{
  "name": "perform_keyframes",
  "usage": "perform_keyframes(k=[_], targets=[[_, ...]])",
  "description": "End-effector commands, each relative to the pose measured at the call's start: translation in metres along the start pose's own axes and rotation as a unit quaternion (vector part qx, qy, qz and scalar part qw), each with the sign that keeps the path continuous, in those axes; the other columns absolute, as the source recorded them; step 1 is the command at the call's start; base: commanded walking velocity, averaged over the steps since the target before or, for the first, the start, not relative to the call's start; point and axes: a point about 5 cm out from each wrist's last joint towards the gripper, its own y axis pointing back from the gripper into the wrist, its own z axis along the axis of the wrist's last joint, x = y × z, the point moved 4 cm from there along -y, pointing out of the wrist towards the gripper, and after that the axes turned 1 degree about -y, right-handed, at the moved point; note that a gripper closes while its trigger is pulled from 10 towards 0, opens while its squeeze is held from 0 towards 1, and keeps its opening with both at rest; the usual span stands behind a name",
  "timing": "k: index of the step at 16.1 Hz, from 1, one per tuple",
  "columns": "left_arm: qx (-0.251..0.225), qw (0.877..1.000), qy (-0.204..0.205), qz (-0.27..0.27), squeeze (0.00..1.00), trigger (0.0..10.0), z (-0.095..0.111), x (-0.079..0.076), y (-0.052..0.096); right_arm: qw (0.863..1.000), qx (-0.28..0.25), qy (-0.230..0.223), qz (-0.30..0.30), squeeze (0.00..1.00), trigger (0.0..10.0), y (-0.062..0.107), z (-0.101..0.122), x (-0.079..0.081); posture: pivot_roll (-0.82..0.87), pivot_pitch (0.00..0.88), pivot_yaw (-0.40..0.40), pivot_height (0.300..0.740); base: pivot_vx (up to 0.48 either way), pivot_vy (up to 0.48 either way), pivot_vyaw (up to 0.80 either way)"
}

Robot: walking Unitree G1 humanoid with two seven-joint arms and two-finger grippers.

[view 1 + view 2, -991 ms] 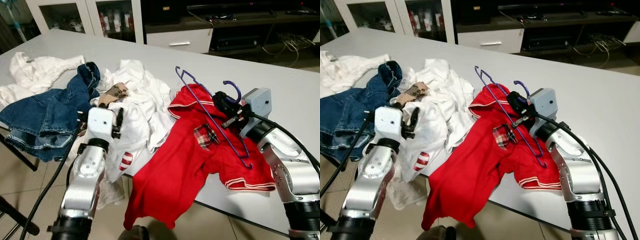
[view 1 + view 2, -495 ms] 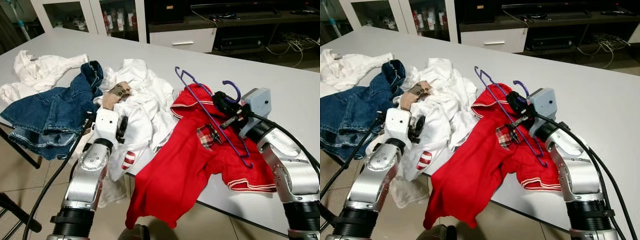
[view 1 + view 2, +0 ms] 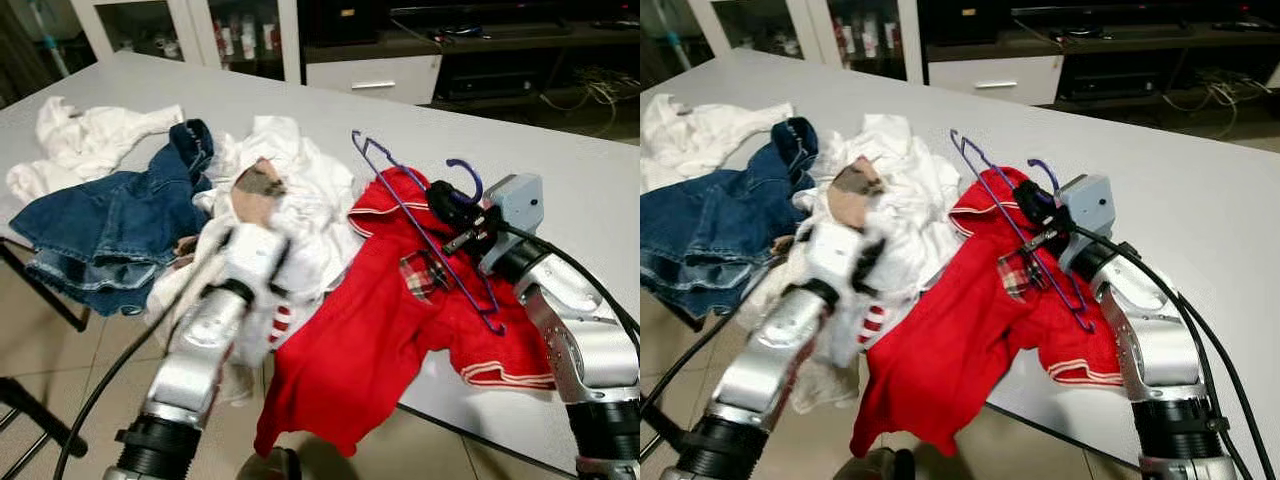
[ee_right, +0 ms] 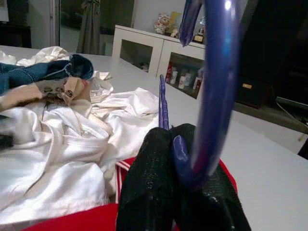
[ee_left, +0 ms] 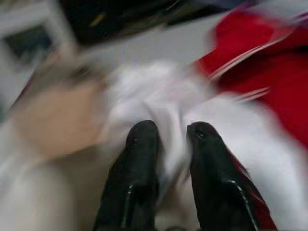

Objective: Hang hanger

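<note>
The thin purple hanger (image 3: 430, 235), lying over the red shirt (image 3: 380, 330) mid-frame, is pinched at its hook by the right gripper (image 3: 452, 208) (light, stiff wire, probably slippery), while the left gripper (image 5: 171, 144) is held slightly parted over white cloth (image 3: 300, 200).

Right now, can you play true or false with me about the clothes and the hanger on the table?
1. The right gripper holds the purple hanger. True.
2. The hanger lies over a blue shirt. False: it lies over the red shirt.
3. The jeans sit beside the white clothes. True.
4. The left gripper is gripping the jeans. False: its fingers are open at the white clothes.
5. The red shirt hangs over the table edge. True.
</note>
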Motion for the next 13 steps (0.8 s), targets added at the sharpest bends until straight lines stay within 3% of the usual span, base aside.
perform_keyframes(k=[1,4,6,7,8,9,11,13], targets=[[-0.029,0.999,-0.026,-0.032,0.0,0.0,0.012,-0.01,-0.001,1.0,-0.006,0.002,-0.013,0.0,10.0,-0.001,0.004,-0.006,0.04,0.02,0.041,0.74,0.0,0.0,0.0],[-0.089,0.983,-0.104,-0.121,0.0,0.0,0.026,-0.042,0.0,1.0,-0.005,0.004,-0.03,0.0,10.0,0.0,0.004,-0.012,0.04,0.024,0.04,0.74,0.0,0.0,0.0],[-0.082,0.983,-0.111,-0.121,0.0,0.0,0.021,-0.044,-0.002,0.999,-0.004,0.005,-0.037,0.0,10.0,0.0,0.004,-0.014,0.04,0.024,0.04,0.74,0.0,0.0,0.0],[-0.066,0.99,-0.095,-0.084,0.0,2.4,0.018,-0.033,-0.006,0.999,-0.004,0.006,-0.04,0.0,10.0,0.001,0.005,-0.015,0.04,0.024,0.04,0.74,0.0,0.0,0.0],[-0.057,0.993,-0.083,-0.055,0.0,3.8,0.015,-0.024,-0.008,0.999,-0.004,0.006,-0.043,0.0,10.0,0.002,0.005,-0.017,0.02,0.022,0.044,0.74,0.0,0.0,0.0],[-0.046,0.996,-0.068,-0.025,0.0,10.0,0.011,-0.013,-0.01,0.999,-0.003,0.005,-0.044,0.0,10.0,0.002,0.004,-0.017,0.02,0.021,0.044,0.74,0.0,0.0,0.0],[-0.043,0.998,-0.031,0.015,0.0,10.0,0.009,0.001,-0.011,0.999,0.002,0.009,-0.044,0.0,10.0,0.002,0.002,-0.017,0.03,0.018,0.043,0.74,0.0,0.0,0.0],[-0.046,0.997,-0.001,0.062,0.0,10.0,0.012,0.017,-0.011,0.996,0.026,0.057,-0.067,0.0,10.0,0.0,-0.004,-0.025,0.03,0.016,0.042,0.74,0.0,0.0,0.0]])
